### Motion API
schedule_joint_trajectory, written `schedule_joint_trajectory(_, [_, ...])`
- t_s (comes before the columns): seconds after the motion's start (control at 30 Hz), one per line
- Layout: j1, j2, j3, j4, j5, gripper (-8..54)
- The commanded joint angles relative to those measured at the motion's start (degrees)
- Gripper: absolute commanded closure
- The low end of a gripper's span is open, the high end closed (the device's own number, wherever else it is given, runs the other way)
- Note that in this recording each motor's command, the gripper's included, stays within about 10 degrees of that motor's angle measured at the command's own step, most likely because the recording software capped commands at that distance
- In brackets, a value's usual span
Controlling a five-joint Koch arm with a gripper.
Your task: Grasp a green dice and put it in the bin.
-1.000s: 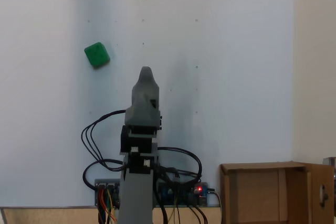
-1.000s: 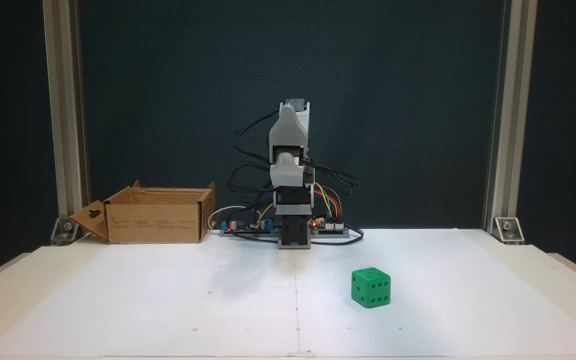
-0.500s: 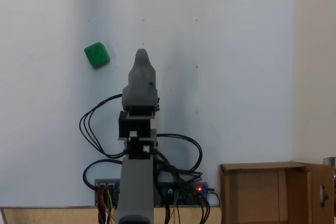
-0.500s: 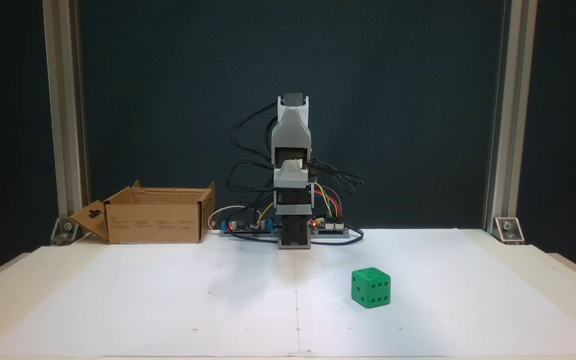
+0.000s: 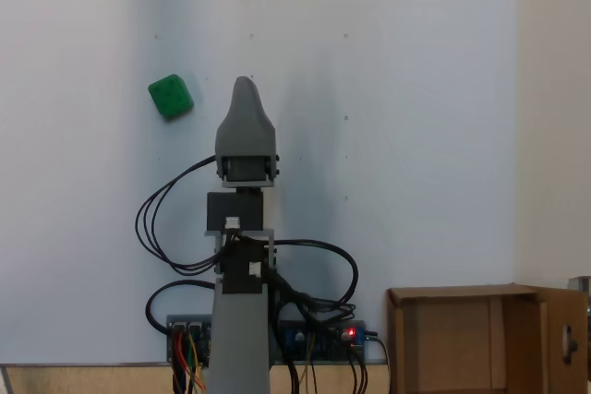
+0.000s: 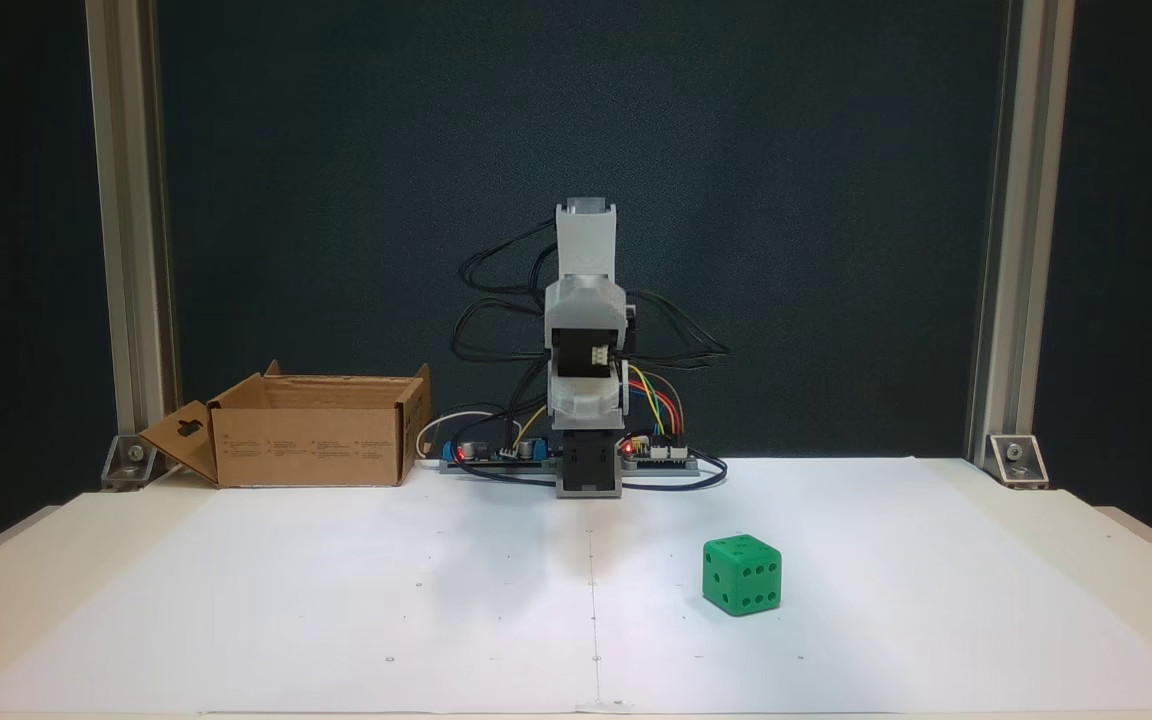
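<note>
Paper, white and flat, covers the table (image 5: pixel 416 89) in the fixed view from above. One small bright green dice with round corners (image 5: pixel 171 97) lies on it, up and to the left. One grey plastic robot arm (image 5: pixel 242 256) comes up from the bottom edge. Its grey pointed gripper (image 5: pixel 244 88) sits to the right of the dice, near it but not touching. I can see just one tip, so I cannot tell if the fingers are apart or together. One brown cardboard box with its flaps up (image 5: pixel 480 339) stands in the bottom right corner, far from the dice. Black wires (image 5: pixel 162 228) loop beside the arm, and one small red light (image 5: pixel 349 332) glows by its base.

From the fixed view at the front, the same one green dice (image 6: pixel 742 574) sits on the white paper (image 6: pixel 336 600), to the right of the middle. Dark dots show on its faces. The one arm (image 6: pixel 586 350) stands folded up at the back of the table, well apart from the dice. The one cardboard box (image 6: pixel 311 430) is at the back left, open at the top. Two silver metal posts (image 6: pixel 131 230) stand at the sides, before a dark wall (image 6: pixel 836 200).
</note>
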Motion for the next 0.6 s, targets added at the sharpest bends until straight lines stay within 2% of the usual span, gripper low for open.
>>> schedule_joint_trajectory(0.0, [1.2, 1.3, -4.5, 4.7, 0.7, 0.9])
schedule_joint_trajectory(0.3, [4.8, 1.0, -16.2, 26.5, 0.4, 1.1])
schedule_joint_trajectory(0.4, [1.7, -4.9, -24.3, 32.3, 0.3, 0.8])
schedule_joint_trajectory(0.57, [0.4, -8.4, -30.0, 37.3, 0.4, 1.4])
